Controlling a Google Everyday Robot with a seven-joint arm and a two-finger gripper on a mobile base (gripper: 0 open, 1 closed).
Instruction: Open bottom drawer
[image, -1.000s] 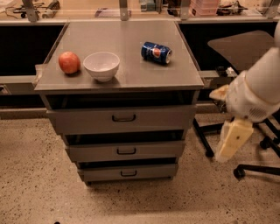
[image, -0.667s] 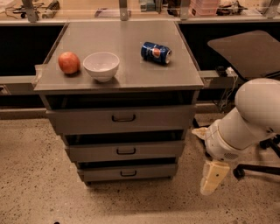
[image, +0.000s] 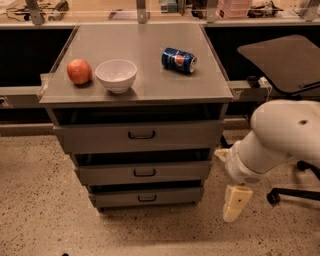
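One gripper (image: 236, 202) low, rt of bottom drawer (image: 146, 196), apart; grip state unclear.

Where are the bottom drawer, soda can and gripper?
bottom drawer (image: 170, 196): camera view, front panel, right of handle.
soda can (image: 178, 60): camera view, its blue side.
gripper (image: 235, 206): camera view, cream body, right of drawers.

Warm light is washing the cabinet top (image: 145, 75); the gripper (image: 236, 204), low beside the cabinet, is glowing pale.

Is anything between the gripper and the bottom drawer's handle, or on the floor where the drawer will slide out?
Nothing visible. The gripper hangs right of the bottom drawer, with only bare floor between and in front.
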